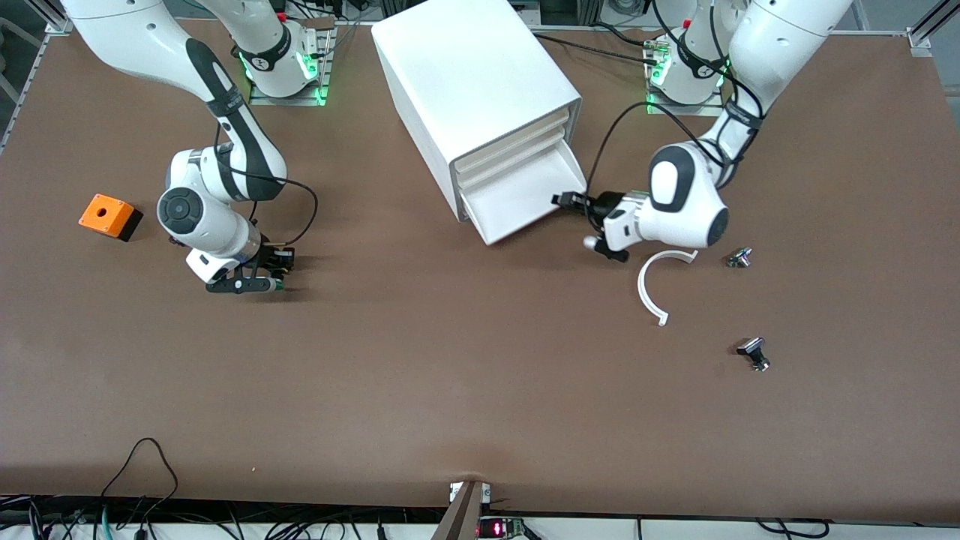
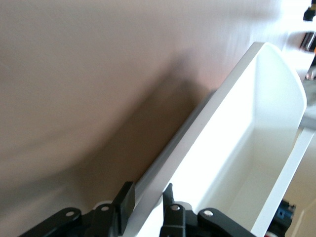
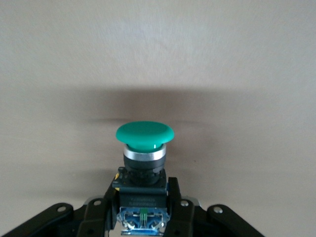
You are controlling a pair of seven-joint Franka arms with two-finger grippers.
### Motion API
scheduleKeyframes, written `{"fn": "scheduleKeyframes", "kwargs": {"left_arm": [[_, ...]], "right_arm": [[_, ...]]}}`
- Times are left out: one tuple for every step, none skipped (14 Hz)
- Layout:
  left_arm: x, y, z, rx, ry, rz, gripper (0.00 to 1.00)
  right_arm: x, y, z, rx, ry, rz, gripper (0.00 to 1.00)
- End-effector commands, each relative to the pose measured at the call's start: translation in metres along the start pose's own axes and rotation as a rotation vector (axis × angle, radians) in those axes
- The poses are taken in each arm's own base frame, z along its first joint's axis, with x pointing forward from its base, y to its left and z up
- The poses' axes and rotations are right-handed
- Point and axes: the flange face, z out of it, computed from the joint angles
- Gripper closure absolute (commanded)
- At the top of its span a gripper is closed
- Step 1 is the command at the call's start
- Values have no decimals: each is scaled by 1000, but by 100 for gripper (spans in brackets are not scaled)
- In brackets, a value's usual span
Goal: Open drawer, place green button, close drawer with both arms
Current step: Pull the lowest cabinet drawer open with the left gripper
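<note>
The white cabinet (image 1: 472, 82) stands at the table's middle near the bases. Its bottom drawer (image 1: 517, 202) is pulled out, and its white inside shows nothing in it. My left gripper (image 1: 564, 200) is at the drawer's front corner toward the left arm's end. In the left wrist view the left gripper (image 2: 148, 190) is shut across the drawer's front wall (image 2: 197, 143), one finger on each side. My right gripper (image 1: 274, 271) is low over the table toward the right arm's end. It is shut on the button's black-blue body (image 3: 143, 195), green cap (image 3: 144, 133) pointing outward.
An orange box on a black base (image 1: 110, 216) sits near the right arm's end. A white curved strip (image 1: 656, 289) lies by the left gripper, nearer the front camera. Two silver-black knobs (image 1: 739, 257) (image 1: 754, 352) lie toward the left arm's end.
</note>
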Motion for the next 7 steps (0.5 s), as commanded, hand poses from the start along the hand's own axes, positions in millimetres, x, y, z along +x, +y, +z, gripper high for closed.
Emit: {"fn": "scheduleKeyframes", "kwargs": {"left_arm": [[29,-13,-40,45,122,-41,100],[33,-12,-47,44,138,-40,100],[38,-10,-55,42,155,-35,90],[38,-11,-59,43,163,-37,83],[39,-11,-59,36,166,-42,46],[39,-11,-61,33,174,-44,0],[39,-9,-63,34,179,-41,0]], "right_arm": [[22,-2,-44,-12,-23,-18,63],[29,-3,-54,-11,-16,-31,63],[38,-9,-69,-10,13,-76,63],[45,-11,-82,-11,21,-102,63],[52,-12,-93,-12,24,-114,63],[56,-12,-103,-13,24,-127,63],[60,-12,-111,-12,28,-133,64]]}}
